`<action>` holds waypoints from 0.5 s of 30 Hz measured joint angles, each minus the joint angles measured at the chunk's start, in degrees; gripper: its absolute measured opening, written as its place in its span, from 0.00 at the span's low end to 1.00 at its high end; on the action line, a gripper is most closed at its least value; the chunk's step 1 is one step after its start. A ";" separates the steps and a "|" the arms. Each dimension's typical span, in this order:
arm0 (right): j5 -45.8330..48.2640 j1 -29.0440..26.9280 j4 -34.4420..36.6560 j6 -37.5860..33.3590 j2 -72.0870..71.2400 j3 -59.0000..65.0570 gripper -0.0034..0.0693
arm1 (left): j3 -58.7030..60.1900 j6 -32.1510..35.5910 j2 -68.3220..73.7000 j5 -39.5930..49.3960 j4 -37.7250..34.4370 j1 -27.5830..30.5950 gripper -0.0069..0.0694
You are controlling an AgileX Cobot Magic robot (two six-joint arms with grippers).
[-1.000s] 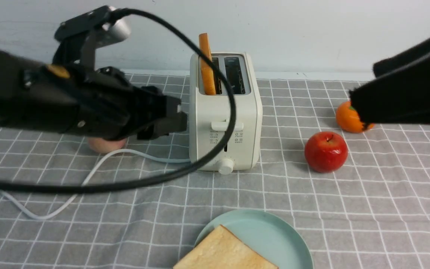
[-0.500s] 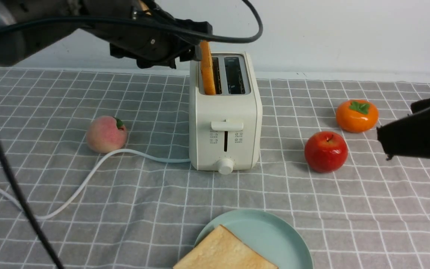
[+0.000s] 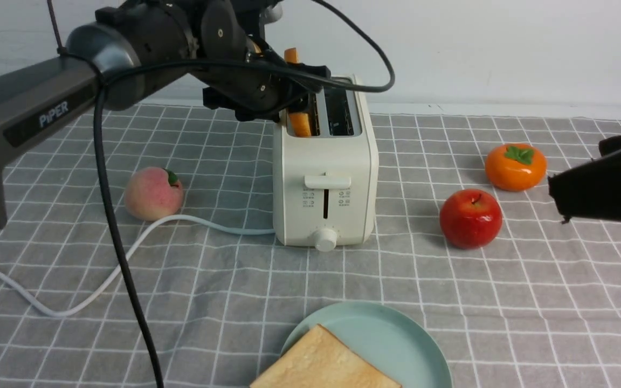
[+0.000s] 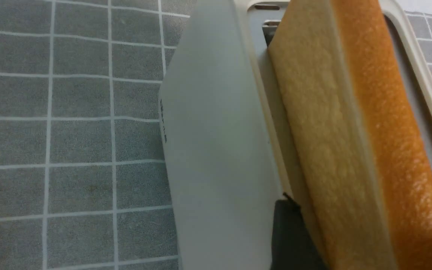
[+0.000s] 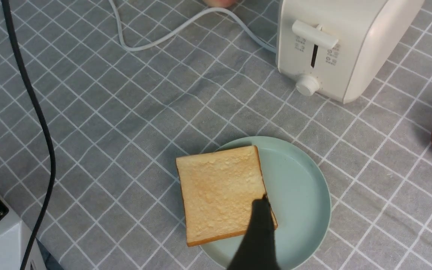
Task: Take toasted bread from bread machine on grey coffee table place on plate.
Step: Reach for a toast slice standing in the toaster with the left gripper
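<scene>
Left hand (image 3: 295,90) astride toasted bread (image 4: 351,131) in bread machine (image 3: 324,178)

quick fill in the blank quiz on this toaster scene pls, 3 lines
The left gripper straddles the standing slice in the bread machine's ___ slot.
The plate carries ___ flat slice.
The red apple lies on the bread machine's ___ side.
Missing words: left; one; right.

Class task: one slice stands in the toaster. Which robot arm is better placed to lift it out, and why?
Left. The left gripper straddles the slice at the toaster slot; the right gripper hangs apart, beyond the apple.
</scene>
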 joint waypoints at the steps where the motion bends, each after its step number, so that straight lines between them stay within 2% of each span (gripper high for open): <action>1: 0.00 0.00 0.00 0.00 0.00 0.00 0.84 | 0.00 0.00 -0.06 0.11 0.04 0.00 0.54; 4: 0.48 0.00 -0.01 0.00 0.00 0.00 0.84 | 0.00 -0.05 -1.65 0.86 -0.36 -0.08 0.36; 7: 0.66 0.00 -0.06 0.00 0.00 0.00 0.84 | 0.00 -0.05 -4.27 1.27 -0.49 -0.08 0.23; 12: 1.05 0.00 -2.56 -0.05 0.00 0.00 0.84 | -0.01 0.09 -12.58 4.68 0.33 0.03 0.21; 15: 1.25 0.00 -3.36 -0.05 0.00 0.00 0.84 | -0.06 1.29 -18.17 11.03 1.07 0.03 0.21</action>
